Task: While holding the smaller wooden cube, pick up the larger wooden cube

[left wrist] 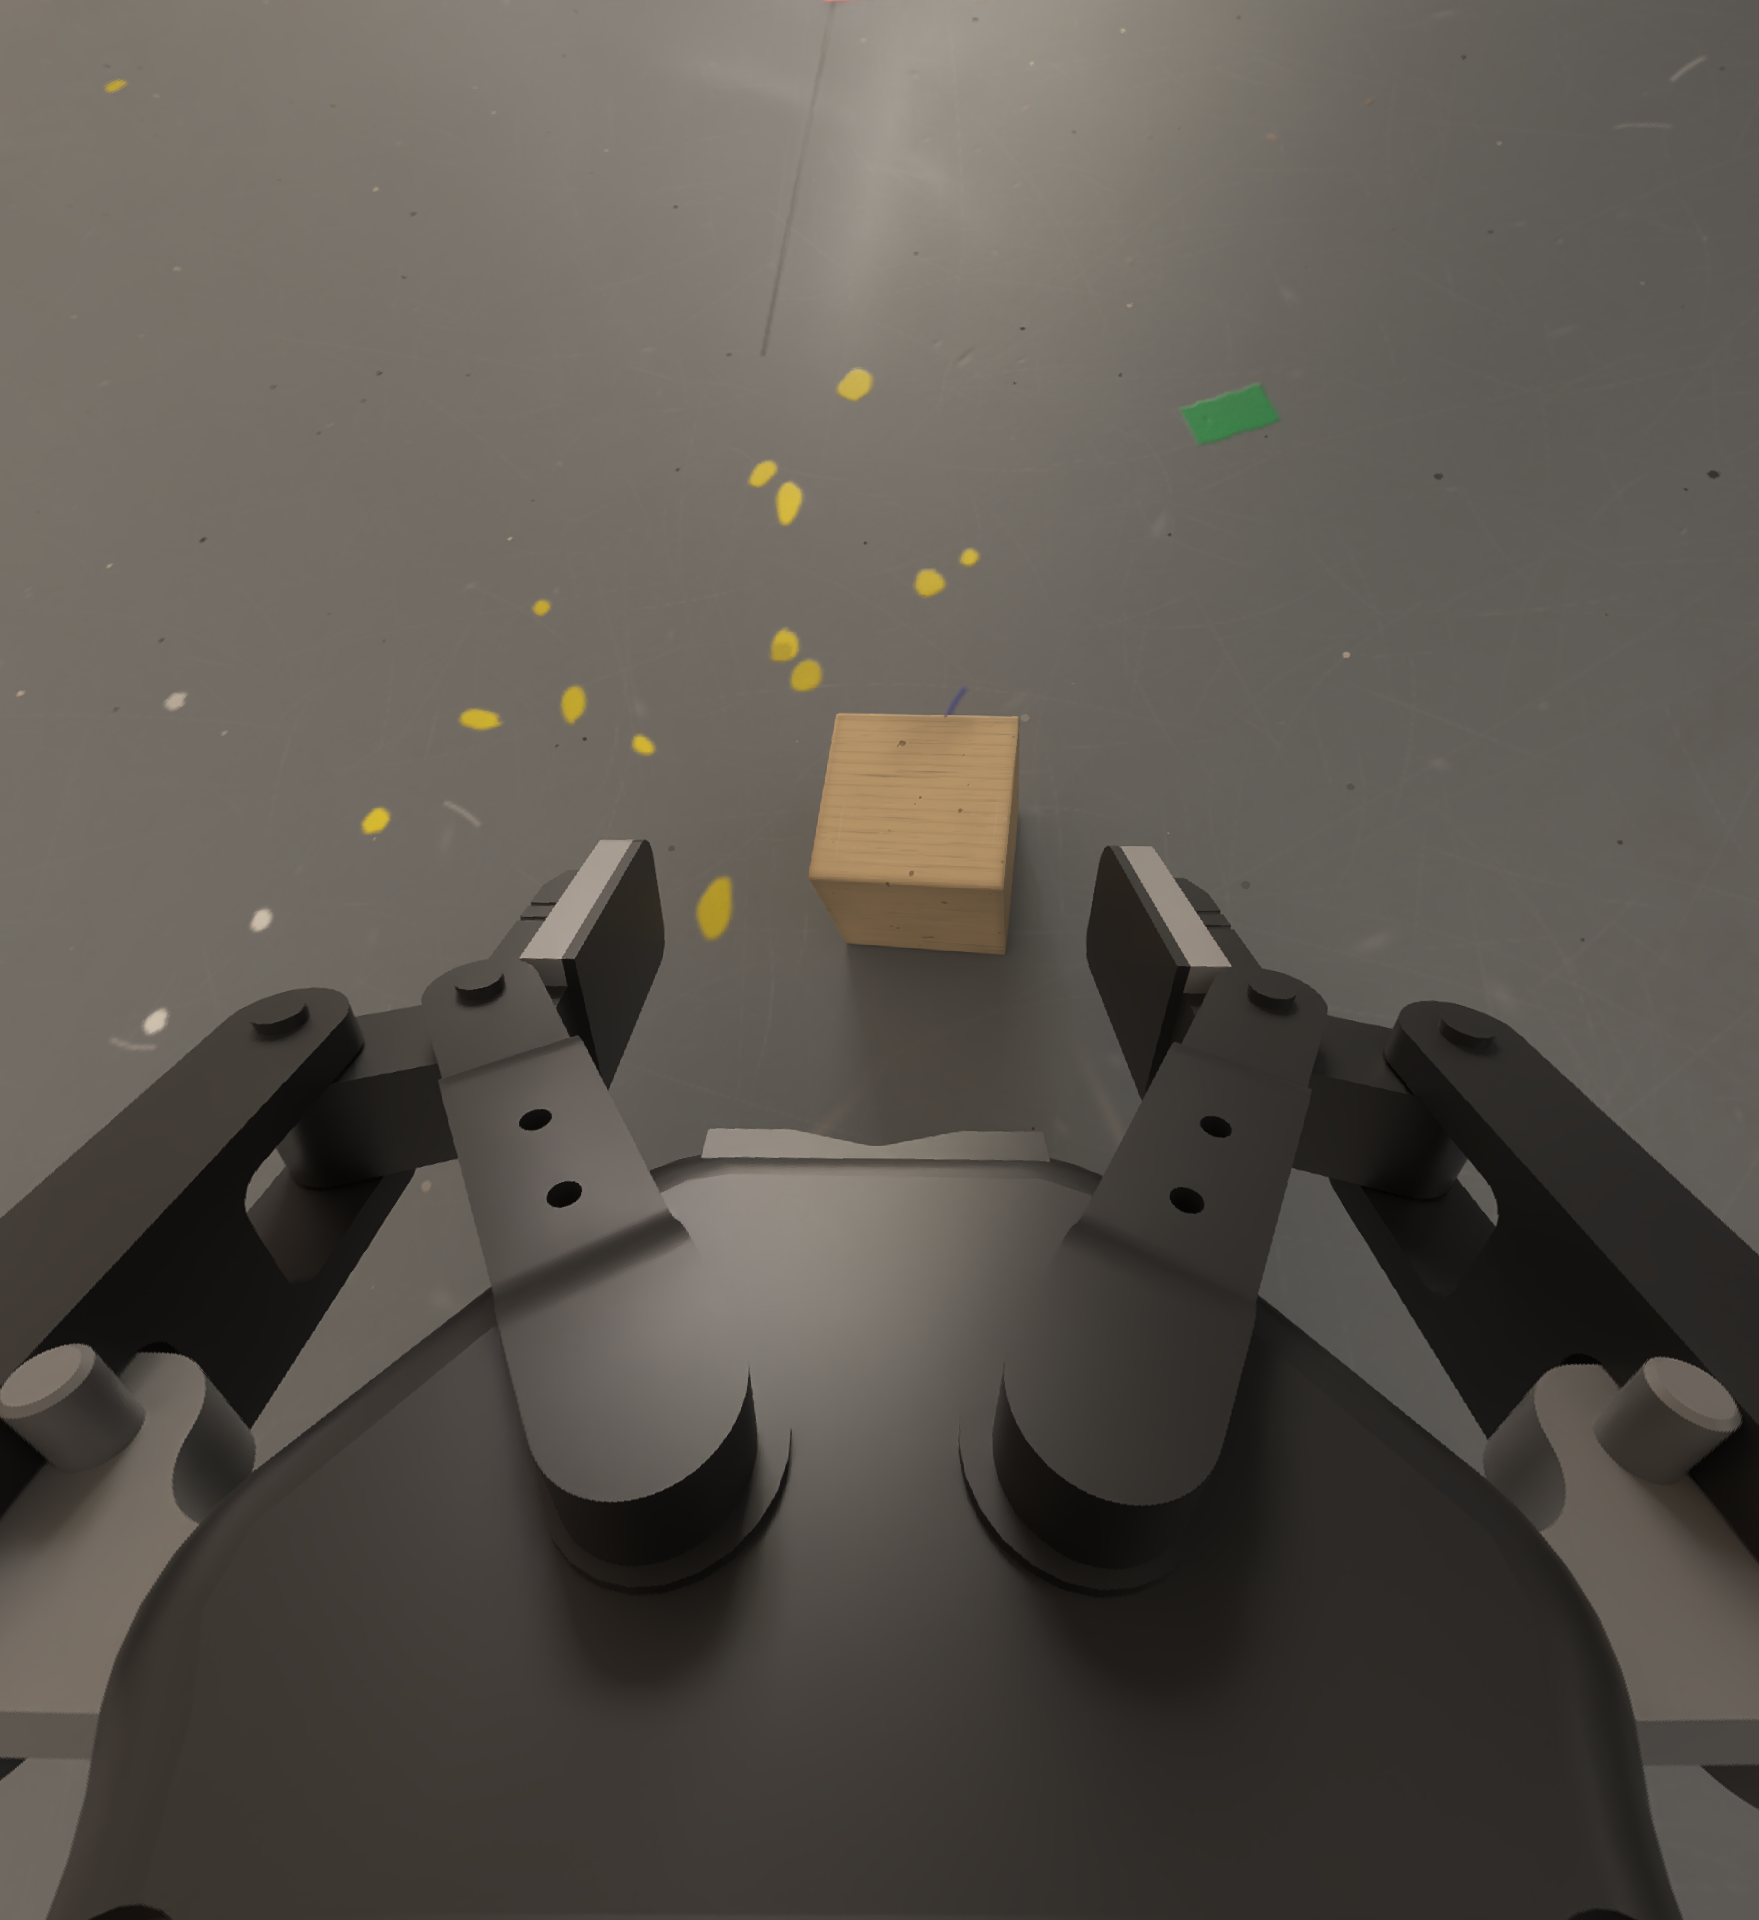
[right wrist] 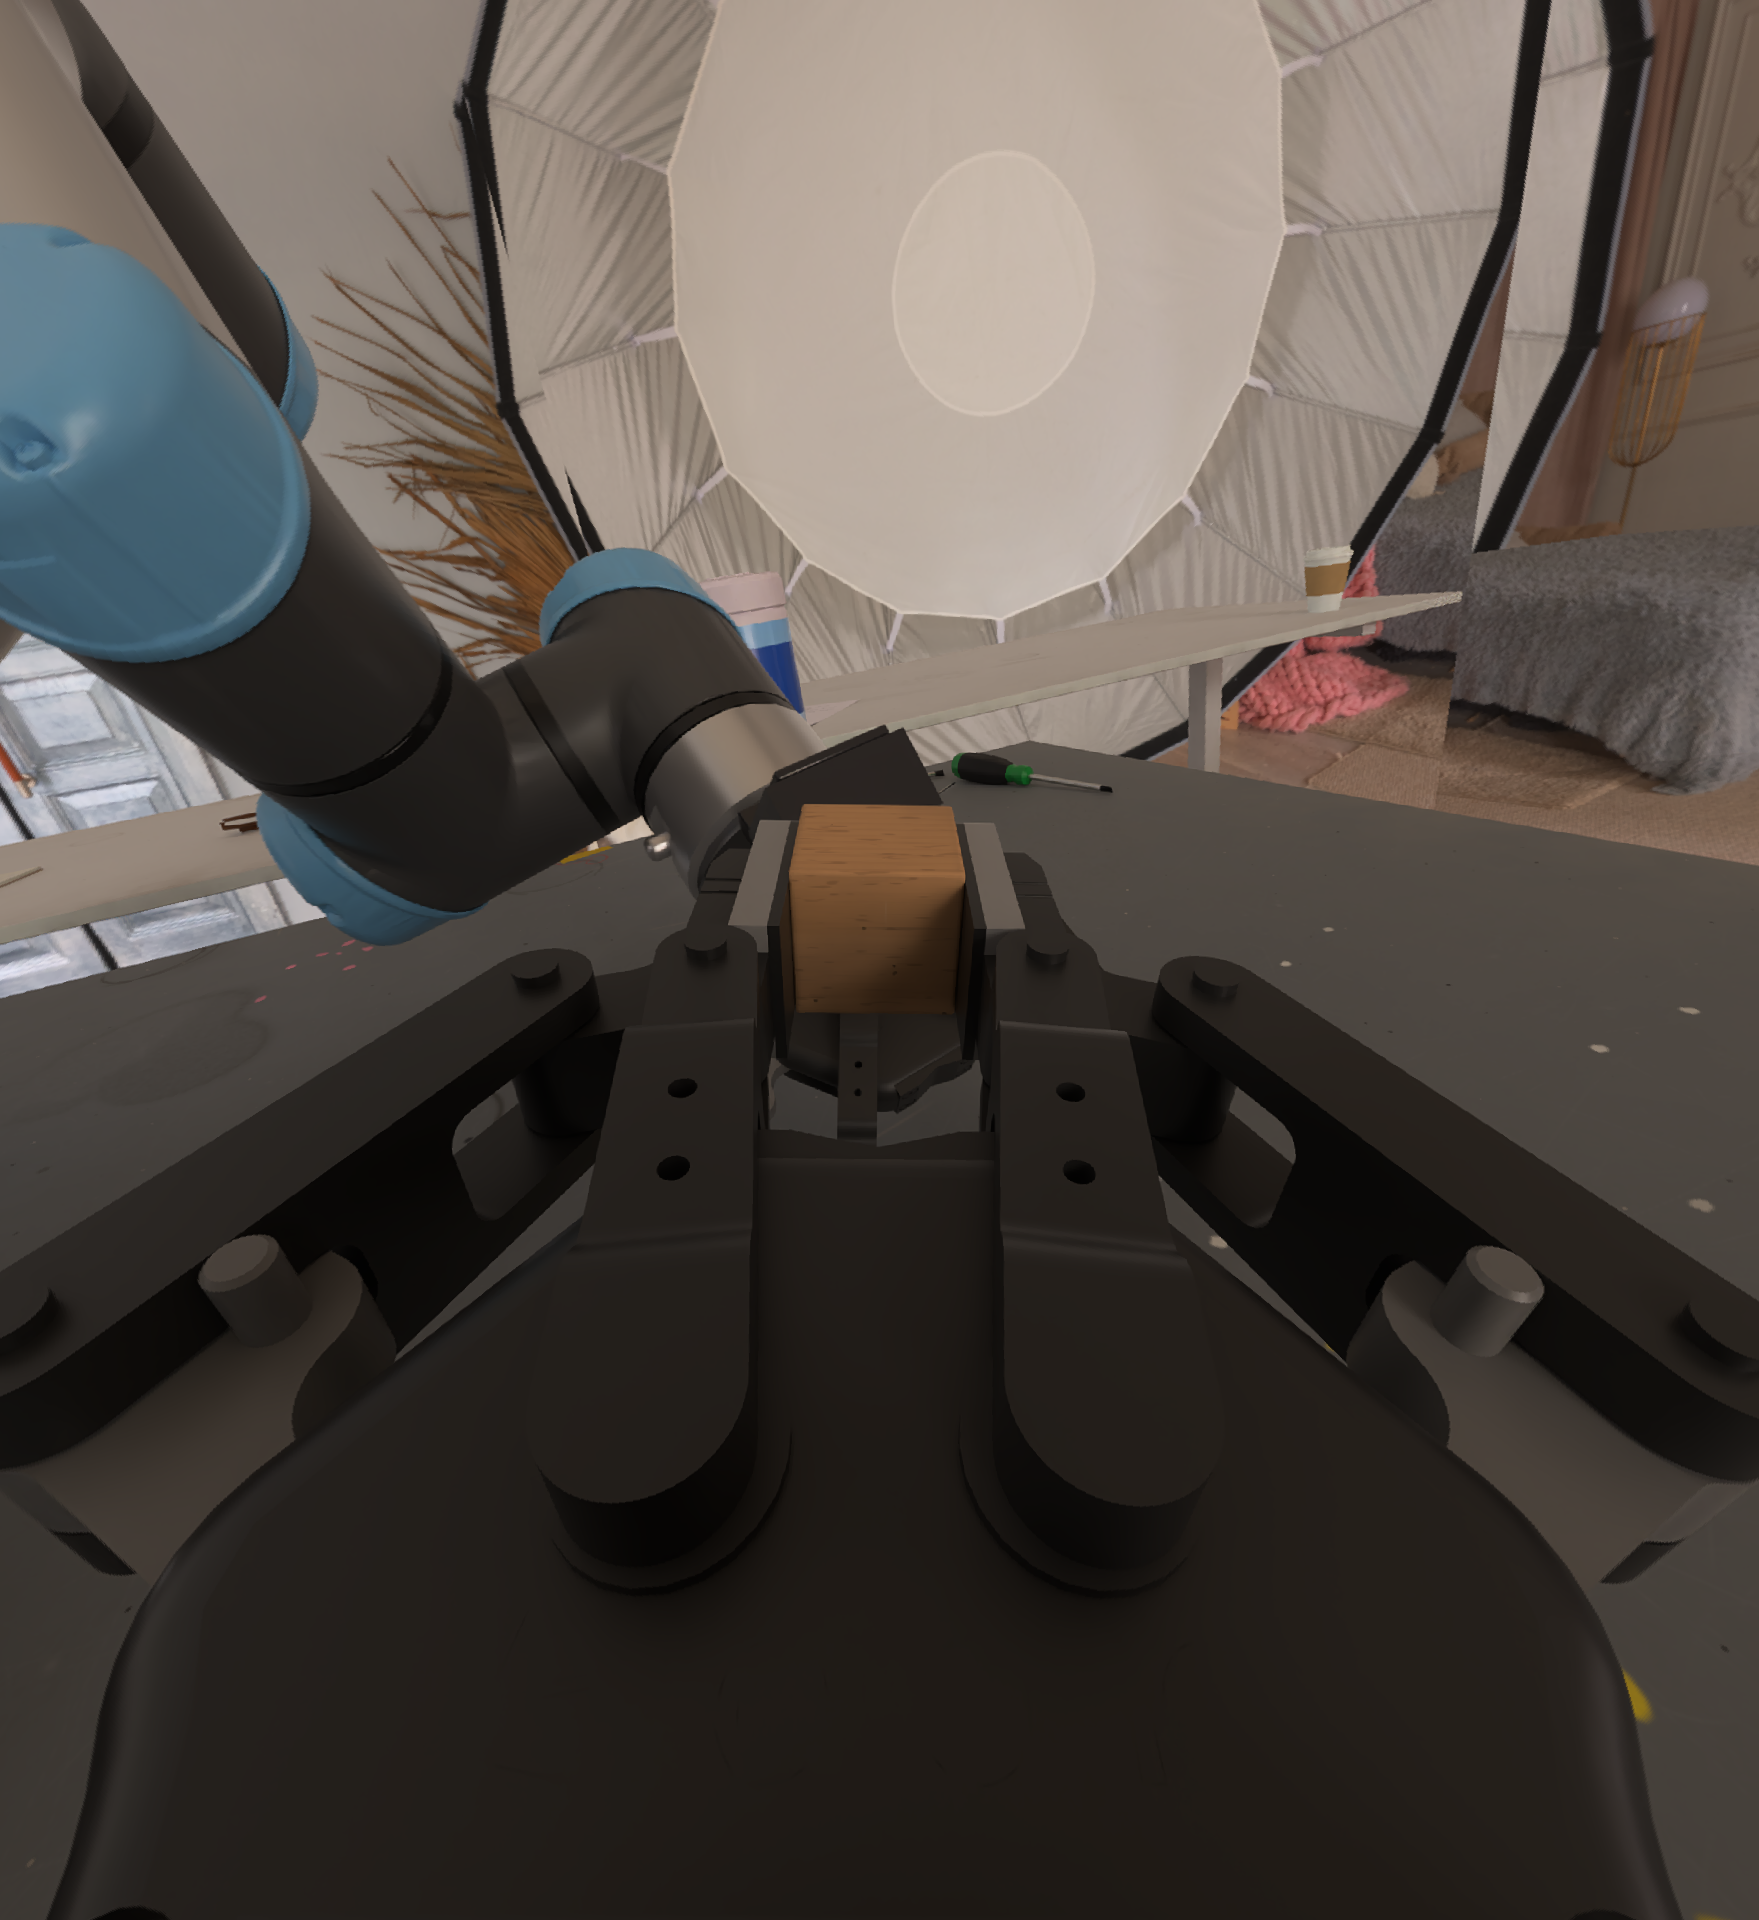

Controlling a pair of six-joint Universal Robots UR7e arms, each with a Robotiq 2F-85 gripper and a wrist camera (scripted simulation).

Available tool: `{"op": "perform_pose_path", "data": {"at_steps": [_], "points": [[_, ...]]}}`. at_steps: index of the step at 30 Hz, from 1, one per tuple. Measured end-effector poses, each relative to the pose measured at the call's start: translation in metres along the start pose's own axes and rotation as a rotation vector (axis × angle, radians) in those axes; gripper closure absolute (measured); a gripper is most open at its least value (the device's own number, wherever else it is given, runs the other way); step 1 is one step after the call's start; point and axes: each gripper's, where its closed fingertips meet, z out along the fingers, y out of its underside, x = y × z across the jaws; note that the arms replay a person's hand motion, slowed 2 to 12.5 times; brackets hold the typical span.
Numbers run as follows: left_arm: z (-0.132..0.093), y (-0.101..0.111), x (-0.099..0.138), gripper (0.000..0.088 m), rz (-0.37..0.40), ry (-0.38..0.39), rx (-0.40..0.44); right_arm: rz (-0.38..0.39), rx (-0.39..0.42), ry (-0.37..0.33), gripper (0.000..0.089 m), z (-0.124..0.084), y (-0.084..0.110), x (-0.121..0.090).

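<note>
A light wooden cube [left wrist: 911, 821], the larger one, sits on the dark grey table [left wrist: 1374, 727]. My left gripper [left wrist: 873, 878] is open and empty. It hovers just short of this cube, which lies between the lines of the two fingers, slightly right of centre. My right gripper [right wrist: 877, 883] is shut on a darker wooden cube [right wrist: 875, 914], the smaller one, and holds it clear of the table [right wrist: 1426, 987]. Both pads press its side faces.
The left arm [right wrist: 231, 623], grey with blue joint caps, reaches in close behind the held cube. A green-handled screwdriver [right wrist: 1020, 774] lies near the table's far edge. A green tape patch [left wrist: 1230, 412] and yellow paint spots [left wrist: 790, 502] mark the table.
</note>
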Motion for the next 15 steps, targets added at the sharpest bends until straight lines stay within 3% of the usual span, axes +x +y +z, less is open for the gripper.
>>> {"op": "perform_pose_path", "data": {"at_steps": [10,15], "points": [[0.011,-0.004,0.005,0.0199,0.046,0.082,-0.016,-0.001,0.003,-0.015,0.0643,0.0,-0.002,-0.003],[0.014,-0.007,0.007,0.0328,0.061,0.106,-0.013,0.001,-0.001,-0.019,0.0643,0.0,-0.001,-0.003]]}}
